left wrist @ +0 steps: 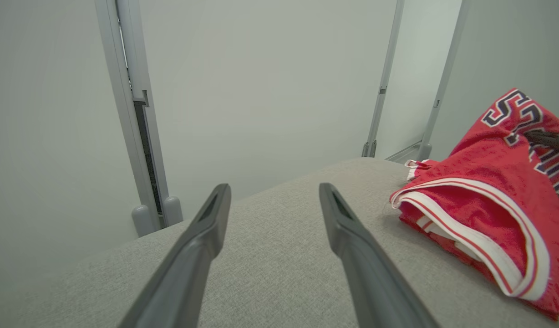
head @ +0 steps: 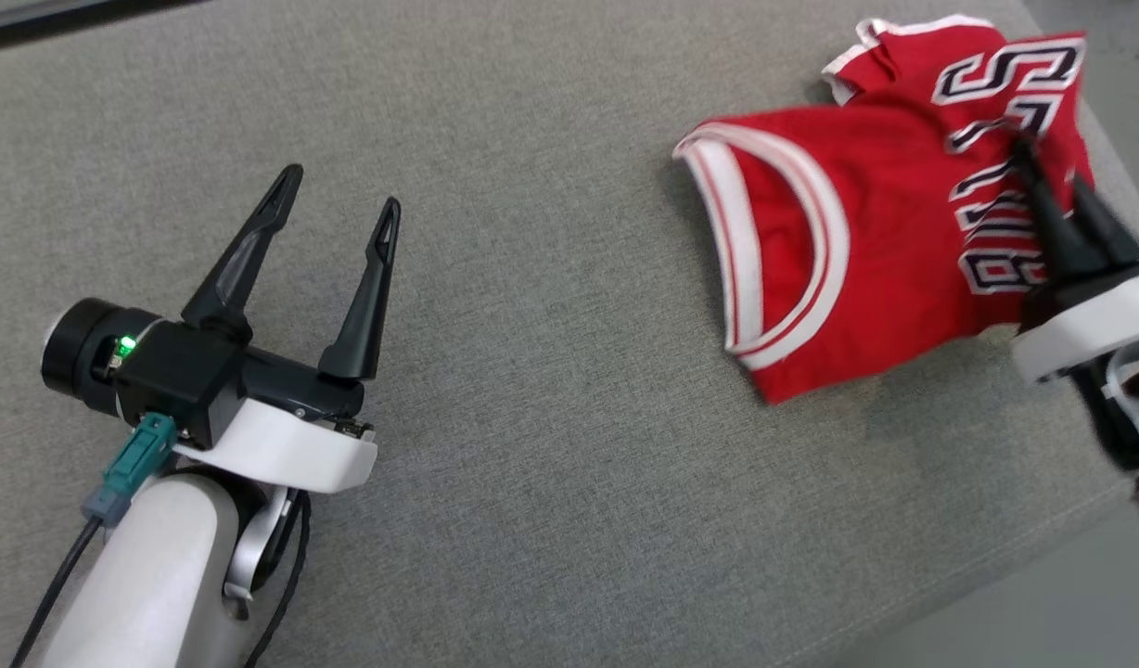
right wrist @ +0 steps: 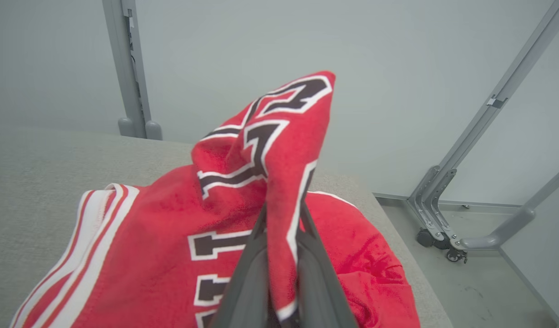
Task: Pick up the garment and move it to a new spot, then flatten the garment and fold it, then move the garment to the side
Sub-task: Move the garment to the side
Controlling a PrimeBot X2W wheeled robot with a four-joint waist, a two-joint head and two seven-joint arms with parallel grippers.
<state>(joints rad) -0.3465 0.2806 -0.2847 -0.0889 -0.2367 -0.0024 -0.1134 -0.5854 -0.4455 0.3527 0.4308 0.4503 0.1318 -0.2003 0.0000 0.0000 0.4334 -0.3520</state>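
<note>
The soft, light jersey (head: 885, 195) at far right droops where the right gripper (head: 1049, 165) pinches a fold; the spread left gripper (head: 341, 190) could best take its white trim (head: 843, 243).

Head view looks down; both low wrist views share the garment (left wrist: 480, 191).

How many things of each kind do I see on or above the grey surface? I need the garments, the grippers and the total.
Garments: 1, the red jersey
Grippers: 2, the left gripper, open, and the right gripper, shut on the jersey
Total: 3
</note>
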